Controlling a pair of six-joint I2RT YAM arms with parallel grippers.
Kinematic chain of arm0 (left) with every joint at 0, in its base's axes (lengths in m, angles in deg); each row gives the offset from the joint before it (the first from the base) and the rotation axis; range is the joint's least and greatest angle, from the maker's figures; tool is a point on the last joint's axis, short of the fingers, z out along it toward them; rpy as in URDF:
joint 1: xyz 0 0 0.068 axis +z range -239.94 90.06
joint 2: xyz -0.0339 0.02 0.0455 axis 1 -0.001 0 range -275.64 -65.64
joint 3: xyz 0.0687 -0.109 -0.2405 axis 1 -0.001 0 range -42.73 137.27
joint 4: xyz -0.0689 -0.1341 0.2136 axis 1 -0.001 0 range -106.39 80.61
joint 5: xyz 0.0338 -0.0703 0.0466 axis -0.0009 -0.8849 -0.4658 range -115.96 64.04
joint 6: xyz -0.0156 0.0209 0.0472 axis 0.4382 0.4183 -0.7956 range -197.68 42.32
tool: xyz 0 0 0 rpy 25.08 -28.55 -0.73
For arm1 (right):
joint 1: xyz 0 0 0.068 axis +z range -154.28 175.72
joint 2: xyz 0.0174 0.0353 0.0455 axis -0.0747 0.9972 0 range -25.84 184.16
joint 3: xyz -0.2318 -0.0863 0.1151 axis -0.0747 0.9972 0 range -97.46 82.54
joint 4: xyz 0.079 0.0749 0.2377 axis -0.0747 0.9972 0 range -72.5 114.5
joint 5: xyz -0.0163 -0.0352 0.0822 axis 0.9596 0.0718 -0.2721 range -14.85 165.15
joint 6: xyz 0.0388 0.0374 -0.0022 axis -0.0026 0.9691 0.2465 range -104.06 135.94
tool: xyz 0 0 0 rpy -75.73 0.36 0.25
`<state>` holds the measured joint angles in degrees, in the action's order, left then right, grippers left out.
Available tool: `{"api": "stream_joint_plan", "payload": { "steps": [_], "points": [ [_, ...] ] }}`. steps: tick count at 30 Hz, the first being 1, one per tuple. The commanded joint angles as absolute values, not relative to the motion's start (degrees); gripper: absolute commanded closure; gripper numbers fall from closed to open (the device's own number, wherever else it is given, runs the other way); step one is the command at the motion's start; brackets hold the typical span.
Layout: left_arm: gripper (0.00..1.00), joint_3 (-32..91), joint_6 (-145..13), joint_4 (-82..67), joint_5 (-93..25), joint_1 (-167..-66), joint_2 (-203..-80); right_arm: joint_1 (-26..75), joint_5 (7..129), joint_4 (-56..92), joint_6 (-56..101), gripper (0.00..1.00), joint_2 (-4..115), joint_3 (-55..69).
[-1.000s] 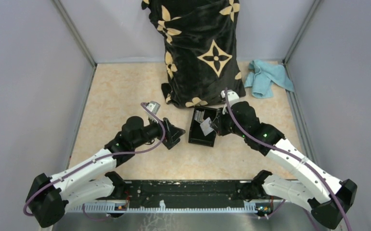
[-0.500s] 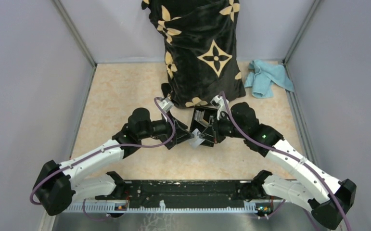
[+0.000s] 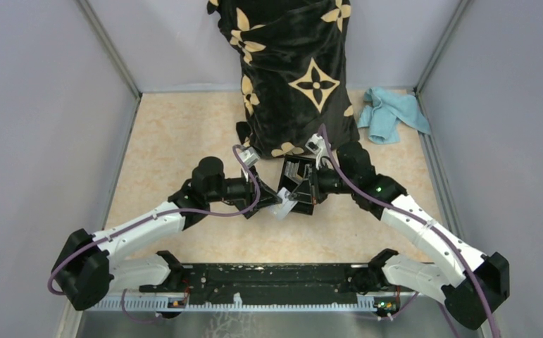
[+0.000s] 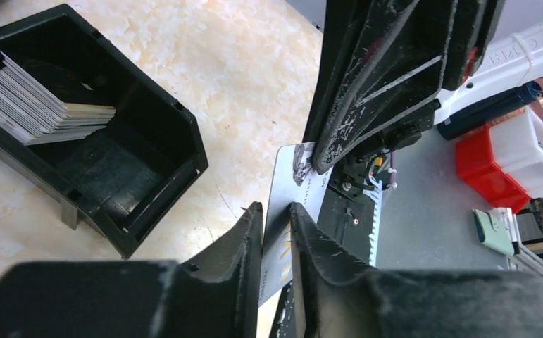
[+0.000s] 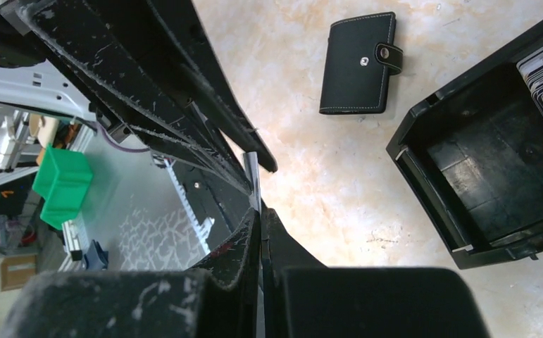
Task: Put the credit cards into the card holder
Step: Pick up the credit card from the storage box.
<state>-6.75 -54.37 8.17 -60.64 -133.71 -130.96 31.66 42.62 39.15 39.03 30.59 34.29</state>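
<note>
Credit card (image 4: 284, 184) held up off the table (image 4: 240, 70) btw both grippers

It's gripped edge-on by the right gripper (image 5: 260, 211), jaws clenched tight on it. The left gripper (image 4: 275, 215) is set close on both sides of the card's other end, but whether it's actually clamped can't be told tbh. A stack of cards (image 4: 32, 105) is stood in one end of the black box (image 4: 148, 176) nearby. The card holder (image 5: 360, 63) is laid flat on the table, closed, near the box but not touching.

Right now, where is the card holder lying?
The card holder lies closed on the tabletop in the right wrist view, upper centre, left of the black box.
</note>
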Motion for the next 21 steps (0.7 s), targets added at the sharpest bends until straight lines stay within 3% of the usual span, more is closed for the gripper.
{"api": "stream_joint_plan", "payload": {
  "steps": [1, 2, 3, 5, 8, 12, 15, 21],
  "points": [
    [0.84, -5.4, -55.4, 9.1, -63.9, -134.0, -131.7, 29.5, 37.1, 32.9, 40.1, 1.00, 31.6, 35.1],
    [0.95, -5.3, -55.3, 9.3, -64.5, -134.0, -132.2, 29.3, 36.7, 32.7, 40.1, 1.00, 32.1, 35.2],
    [1.00, -5.2, -55.3, 9.3, -65.0, -133.8, -132.6, 29.2, 36.3, 32.4, 40.0, 1.00, 32.5, 35.3],
    [1.00, -5.0, -55.3, 9.1, -65.0, -133.7, -133.0, 29.1, 36.7, 31.8, 40.0, 0.99, 32.8, 35.4],
    [1.00, -5.5, -54.6, 9.2, -62.1, -133.2, -132.7, 28.9, 39.9, 31.5, 39.7, 0.78, 31.5, 36.1],
    [1.00, -8.7, -48.7, 14.2, -53.3, -132.7, -130.6, 28.9, 45.1, 28.6, 40.3, 0.42, 26.7, 39.1],
    [1.00, -13.6, -41.2, 23.8, -48.2, -132.7, -128.8, 28.9, 47.4, 26.0, 40.9, 0.36, 24.8, 41.6],
    [1.00, -19.5, -29.3, 37.3, -42.5, -132.7, -129.2, 28.9, 49.4, 16.3, 45.3, 0.35, 22.2, 47.9]
  ]
}}
